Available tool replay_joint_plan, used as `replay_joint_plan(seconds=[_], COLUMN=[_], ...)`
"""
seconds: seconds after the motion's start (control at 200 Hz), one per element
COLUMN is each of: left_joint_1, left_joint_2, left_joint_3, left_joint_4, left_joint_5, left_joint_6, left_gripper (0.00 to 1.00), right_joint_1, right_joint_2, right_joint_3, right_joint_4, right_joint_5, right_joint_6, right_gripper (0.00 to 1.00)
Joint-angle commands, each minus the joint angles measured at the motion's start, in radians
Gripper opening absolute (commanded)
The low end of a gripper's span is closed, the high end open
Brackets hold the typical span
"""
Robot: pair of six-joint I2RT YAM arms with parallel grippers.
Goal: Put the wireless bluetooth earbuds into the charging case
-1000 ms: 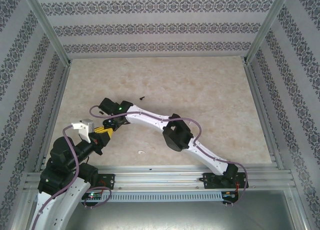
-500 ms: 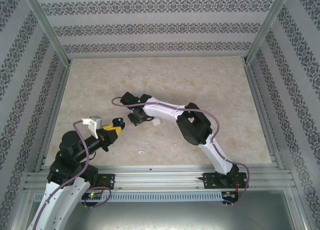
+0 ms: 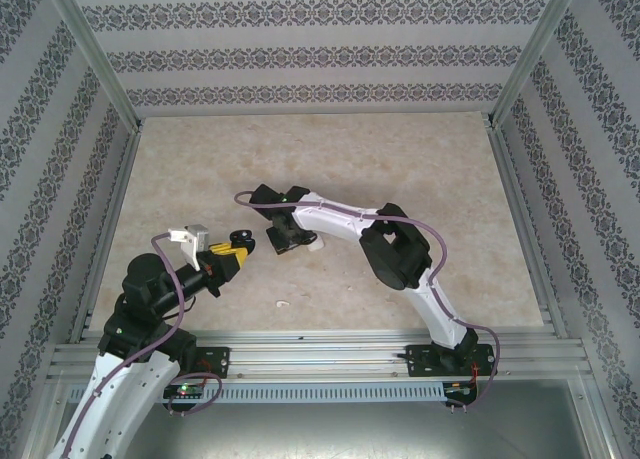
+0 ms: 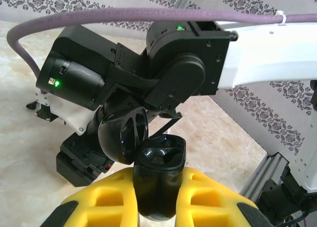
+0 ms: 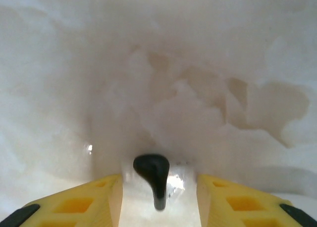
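Swung away from the left gripper clamping the charging case, the right gripper straddles, unclosed, a black earbud, probably light and slippery; pinch its stem.

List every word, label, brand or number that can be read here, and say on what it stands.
None can be read.
The charging case, held in the left gripper: plain black, no label visible.
The walls: ornament pattern, no letters.
The right arm: a green light, no legible markings.
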Motion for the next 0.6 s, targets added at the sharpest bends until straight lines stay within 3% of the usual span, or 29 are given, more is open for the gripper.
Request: replay_joint_plan(seconds=[0.0, 0.595], left_joint_1=[0.007, 0.007], left_joint_2=[-0.001, 0.002], left_joint_3=[-0.013, -0.047], left_joint_4=[0.059, 0.08], left_joint_5=[0.03, 0.063], left_joint_6=[0.01, 0.005], left_gripper=[0.0, 0.0], right_joint_1=[-0.011, -0.039], right_joint_2=[-0.001, 0.209], right_joint_3=[0.091, 0.417], right_joint_4=[-0.133, -0.366], right_joint_5=[-0.038, -0.089], right_joint_6=[-0.004, -0.058], right_gripper=[0.44, 0.37])
